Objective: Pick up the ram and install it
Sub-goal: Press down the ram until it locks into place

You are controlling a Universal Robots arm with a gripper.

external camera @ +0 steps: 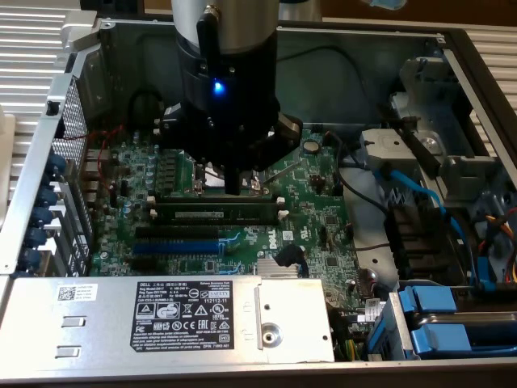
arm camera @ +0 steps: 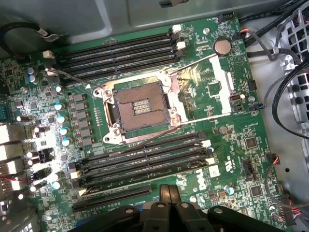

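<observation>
pincer (external camera: 233, 187) (closed) hovers beside seated ram (external camera: 216, 214) on motherboard (external camera: 323, 218)

Long thin flat green circuit-board RAM stick (external camera: 218, 215) with a row of black chips and a pale label strip on its face. It stands on edge, level, in one of the long black memory slots (external camera: 179, 233) on the near side of the CPU socket (external camera: 212, 176). White end clips (external camera: 281, 213) sit at both ends. It runs parallel to the neighbouring slots. Can't tell if it's fully seated.
</observation>
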